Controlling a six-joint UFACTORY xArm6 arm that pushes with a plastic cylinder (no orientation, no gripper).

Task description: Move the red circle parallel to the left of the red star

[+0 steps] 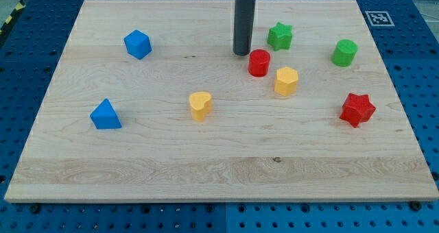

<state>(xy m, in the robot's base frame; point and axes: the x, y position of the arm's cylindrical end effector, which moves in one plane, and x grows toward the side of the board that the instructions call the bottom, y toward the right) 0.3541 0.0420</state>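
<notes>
The red circle [258,62] stands on the wooden board, right of centre in the upper half of the view. The red star [357,109] lies further to the view's right and lower down, near the board's right edge. My tip [241,53] rests on the board just to the upper left of the red circle, very close to it, with a small gap showing. The dark rod rises from the tip out of the view's top.
A yellow hexagon block [286,81] sits just right of and below the red circle. A green star [280,36] and a green circle [344,53] lie above. A yellow heart [200,105], a blue cube [138,44] and a blue triangle [105,115] lie to the left.
</notes>
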